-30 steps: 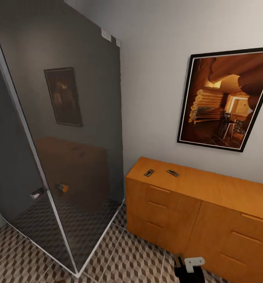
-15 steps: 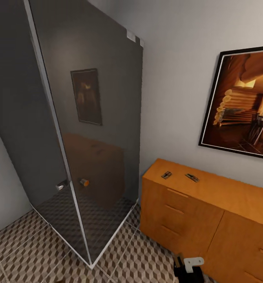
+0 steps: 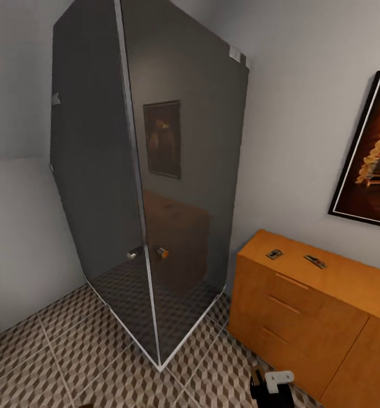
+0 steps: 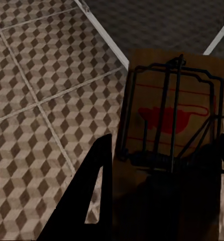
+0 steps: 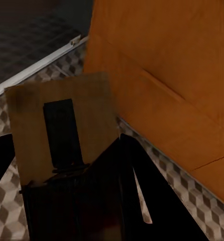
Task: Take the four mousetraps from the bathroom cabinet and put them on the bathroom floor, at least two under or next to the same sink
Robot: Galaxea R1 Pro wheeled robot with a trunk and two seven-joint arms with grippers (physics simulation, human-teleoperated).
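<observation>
Two mousetraps [image 3: 274,254] [image 3: 315,261] lie on the flat top of the orange-brown cabinet [image 3: 303,317], near its left end, at the lower right of the head view. My left gripper [image 4: 162,175] is shut on a third mousetrap [image 4: 172,115], a tan board with dark wire and a red mark, held above the bathroom floor [image 4: 46,95]. My right gripper [image 5: 67,175] is shut on another mousetrap [image 5: 62,120], a tan board with a dark plate, held close to the cabinet front [image 5: 167,65]. A piece of my right arm [image 3: 272,385] shows at the bottom edge of the head view.
A tall dark glass shower enclosure [image 3: 156,187] stands in the corner left of the cabinet, its base frame [image 3: 159,365] jutting onto the cube-pattern floor [image 3: 54,351]. A framed picture [image 3: 371,164] hangs above the cabinet. Grey walls close the left and back.
The head camera has turned left, so the shower, the cabinet and the picture have slid right in the picture. The two mousetraps on the cabinet top have kept their places.
</observation>
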